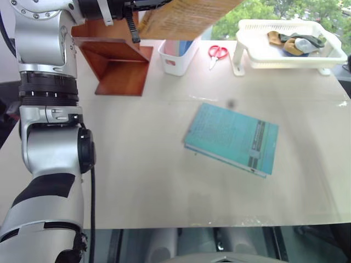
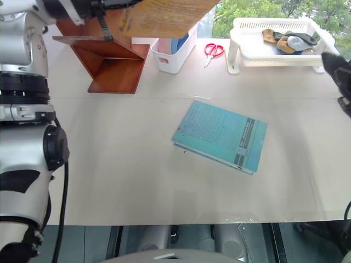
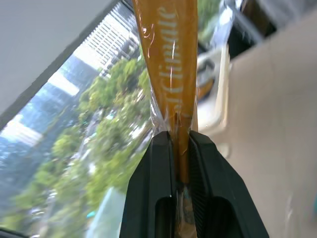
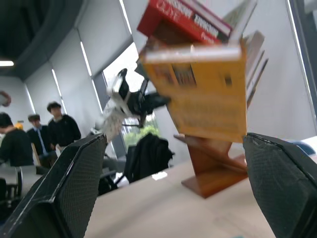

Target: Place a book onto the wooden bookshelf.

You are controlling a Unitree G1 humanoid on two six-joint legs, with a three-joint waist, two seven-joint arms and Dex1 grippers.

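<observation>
1. Left gripper (image 3: 181, 144): clamped on the book (image 4: 208, 96), held aloft just beside the wooden bookshelf (image 1: 118, 68).
2. Right gripper (image 4: 173, 183): spread wide, empty, well apart.
3. Book's long axis: roughly level; shelf beneath and behind; left arm nearer.

pale lettering is carried along the spine of the book (image 3: 171, 64), of which only "climate" can be made out. white capitals are printed on the spine of a red book (image 4: 183, 17) on the wooden bookshelf (image 4: 218, 168), but they cannot be read with certainty.
</observation>
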